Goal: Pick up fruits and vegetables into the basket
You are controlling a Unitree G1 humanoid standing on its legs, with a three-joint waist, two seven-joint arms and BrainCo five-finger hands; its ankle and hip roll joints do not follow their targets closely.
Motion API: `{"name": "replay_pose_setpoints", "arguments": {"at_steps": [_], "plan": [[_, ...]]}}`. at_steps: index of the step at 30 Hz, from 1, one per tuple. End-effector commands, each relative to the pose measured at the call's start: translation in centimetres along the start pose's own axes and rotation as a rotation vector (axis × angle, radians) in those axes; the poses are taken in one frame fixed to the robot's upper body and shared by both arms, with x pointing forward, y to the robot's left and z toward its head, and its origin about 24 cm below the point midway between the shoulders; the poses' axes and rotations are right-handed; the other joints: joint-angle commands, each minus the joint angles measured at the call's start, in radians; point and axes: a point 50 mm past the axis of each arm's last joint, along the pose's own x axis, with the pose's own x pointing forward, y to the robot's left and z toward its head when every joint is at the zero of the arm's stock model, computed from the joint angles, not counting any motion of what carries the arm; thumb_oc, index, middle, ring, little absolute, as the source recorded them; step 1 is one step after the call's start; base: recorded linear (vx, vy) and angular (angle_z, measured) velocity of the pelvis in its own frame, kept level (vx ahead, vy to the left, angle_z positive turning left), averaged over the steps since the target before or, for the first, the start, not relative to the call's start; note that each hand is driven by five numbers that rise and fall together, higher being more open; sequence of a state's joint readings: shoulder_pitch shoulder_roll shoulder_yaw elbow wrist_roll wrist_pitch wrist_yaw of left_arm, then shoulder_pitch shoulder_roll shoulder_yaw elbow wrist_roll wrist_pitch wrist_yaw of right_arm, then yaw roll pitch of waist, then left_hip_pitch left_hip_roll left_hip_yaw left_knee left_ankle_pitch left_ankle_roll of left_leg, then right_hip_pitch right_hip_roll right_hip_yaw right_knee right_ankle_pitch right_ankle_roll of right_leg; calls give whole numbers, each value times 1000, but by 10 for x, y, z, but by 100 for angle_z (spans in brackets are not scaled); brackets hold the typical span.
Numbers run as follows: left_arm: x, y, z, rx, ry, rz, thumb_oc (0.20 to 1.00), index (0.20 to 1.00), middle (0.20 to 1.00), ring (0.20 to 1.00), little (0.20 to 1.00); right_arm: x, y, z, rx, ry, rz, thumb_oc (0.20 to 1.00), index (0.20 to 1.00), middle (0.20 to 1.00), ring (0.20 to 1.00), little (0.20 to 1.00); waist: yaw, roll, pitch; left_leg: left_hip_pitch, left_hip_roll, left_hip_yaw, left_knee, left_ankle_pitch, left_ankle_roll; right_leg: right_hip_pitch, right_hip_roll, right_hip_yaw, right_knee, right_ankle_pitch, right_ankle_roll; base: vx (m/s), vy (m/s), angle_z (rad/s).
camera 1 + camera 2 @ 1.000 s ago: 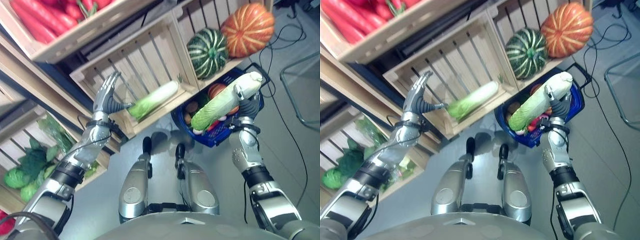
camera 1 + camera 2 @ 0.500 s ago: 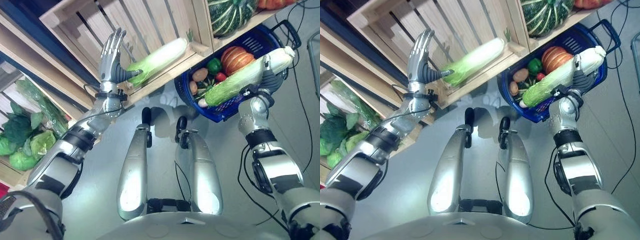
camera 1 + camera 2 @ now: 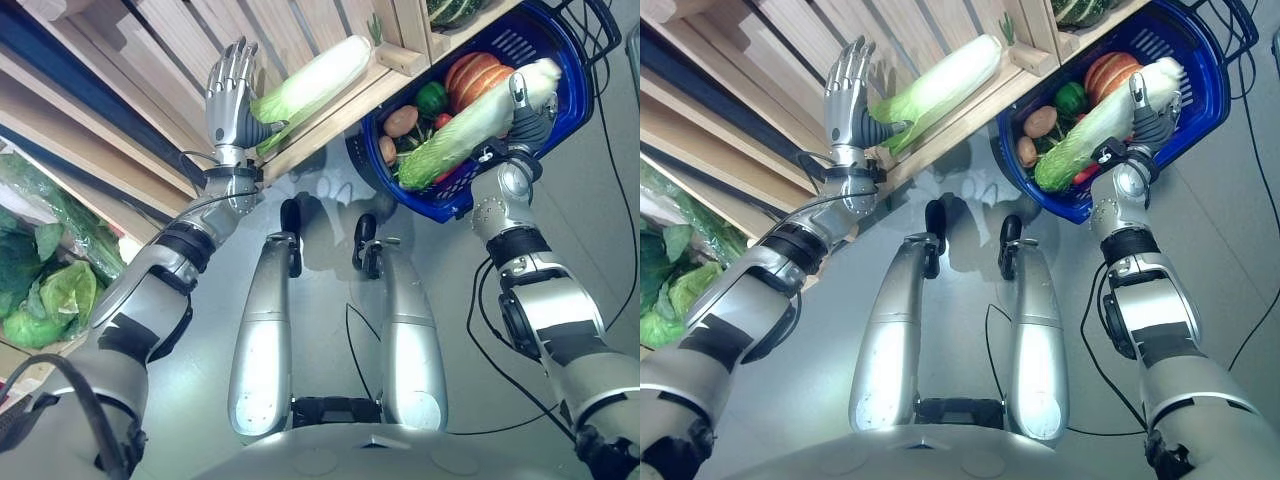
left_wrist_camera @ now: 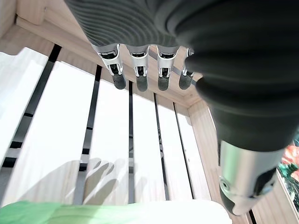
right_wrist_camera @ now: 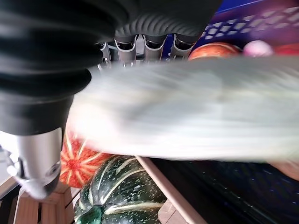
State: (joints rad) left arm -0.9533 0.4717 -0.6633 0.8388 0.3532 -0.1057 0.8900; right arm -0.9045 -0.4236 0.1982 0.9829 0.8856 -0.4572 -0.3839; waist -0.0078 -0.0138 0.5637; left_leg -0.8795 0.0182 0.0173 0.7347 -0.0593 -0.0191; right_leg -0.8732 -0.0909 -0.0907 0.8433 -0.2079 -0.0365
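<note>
Up at the basket [image 3: 575, 95], the right hand [image 3: 528, 108] is opening its fingers and thumb round a cabbage [image 3: 470, 122], letting go of it near the pale stalk end. The leafy green end slants away from the fingers, down inside the basket's near rim. In the right wrist view the cabbage [image 5: 187, 109] lies across the palm, with the fingers [image 5: 154, 44] behind it and the thumb on the near side. Just past the fingers, inside the basket, sit an orange squash [image 3: 472, 72], a green pepper [image 3: 432, 97], a brown potato [image 3: 401, 121] and something small and red [image 3: 443, 121]. Beyond the thumb the wrist view shows a dark green striped squash [image 5: 119, 193] and an orange one [image 5: 77, 161] on a wooden shelf.

The left hand [image 3: 232, 95] is raised with its fingers straight and spread, holding nothing, its thumb pointing at a second cabbage [image 3: 310, 85] that lies in a slatted wooden crate [image 3: 190, 40]. That cabbage's leafy end is just beside the thumb tip; whether they touch I cannot tell. Leafy greens [image 3: 35, 290] lie well below the left forearm.
</note>
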Motion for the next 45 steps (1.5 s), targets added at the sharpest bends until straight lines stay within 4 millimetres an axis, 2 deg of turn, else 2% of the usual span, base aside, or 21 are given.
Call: {"name": "replay_pose_setpoints", "arguments": {"at_steps": [1,13,17,20,28,34,39,40,41,45], "plan": [[17,8,1,90,-8,82,1000,1000,1000,1000,1000,-6,14,5,53,-40,81,1000,1000,1000,1000,1000,-11,-19,-44,28,-31,58,55,-159,-17,40,16,-27,-51,48,81,40,1,-7],[29,22,-24,208,178,150,1000,1000,1000,1000,1000,-23,28,-2,94,-44,201,1000,1000,1000,1000,1000,-51,-39,-44,-45,-17,66,28,-139,-22,-45,43,-11,-50,57,87,7,9,-9],[24,24,-33,199,277,187,1000,1000,1000,1000,1000,-41,39,-5,190,-61,280,1000,1000,1000,1000,1000,-66,-51,-44,-76,-17,62,-3,-121,-27,-79,53,-9,-75,69,89,-27,13,-3],[19,23,-36,202,297,205,1000,1000,1000,1000,1000,-64,51,-12,231,-37,369,1000,1000,1000,1000,1000,-79,-59,-44,-92,-17,64,-27,-110,-30,-94,62,-3,-97,76,88,-30,18,-4],[-1,15,-45,198,378,190,1000,1000,1000,1000,1000,-104,39,-45,289,87,381,1000,1000,1000,1000,1000,-107,-73,-44,-86,-24,71,-79,-93,-32,-91,84,15,-150,87,89,-16,16,-4],[-1,20,-53,237,450,227,1000,1000,1000,1000,1000,-114,43,-49,328,115,409,1000,1000,1000,1000,1000,-120,-81,-44,-98,-23,77,-93,-74,-34,-102,86,15,-174,106,87,-9,7,-2],[1,18,-49,262,442,218,1000,1000,1000,1000,1000,-121,45,-52,331,139,412,1000,1000,1000,1000,1000,-124,-83,-44,-103,-23,74,-103,-61,-35,-106,88,18,-182,113,87,0,0,0],[1,18,-49,265,440,215,561,561,561,561,561,-122,45,-52,331,142,414,1000,1000,1000,1000,1000,-124,-83,-44,-102,-24,75,-108,-58,-35,-106,89,19,-187,115,87,0,0,0],[0,18,-49,268,438,214,200,200,200,200,200,-122,45,-52,331,143,412,1000,1000,1000,1000,1000,-123,-82,-44,-100,-23,77,-112,-54,-35,-104,89,19,-193,117,86,0,0,0],[-1,17,-48,265,437,219,200,200,200,200,200,-123,44,-53,337,142,411,1000,1000,1000,1000,1000,-122,-78,-44,-97,-24,76,-115,-50,-37,-106,89,18,-191,119,86,-3,-4,-2]]}}
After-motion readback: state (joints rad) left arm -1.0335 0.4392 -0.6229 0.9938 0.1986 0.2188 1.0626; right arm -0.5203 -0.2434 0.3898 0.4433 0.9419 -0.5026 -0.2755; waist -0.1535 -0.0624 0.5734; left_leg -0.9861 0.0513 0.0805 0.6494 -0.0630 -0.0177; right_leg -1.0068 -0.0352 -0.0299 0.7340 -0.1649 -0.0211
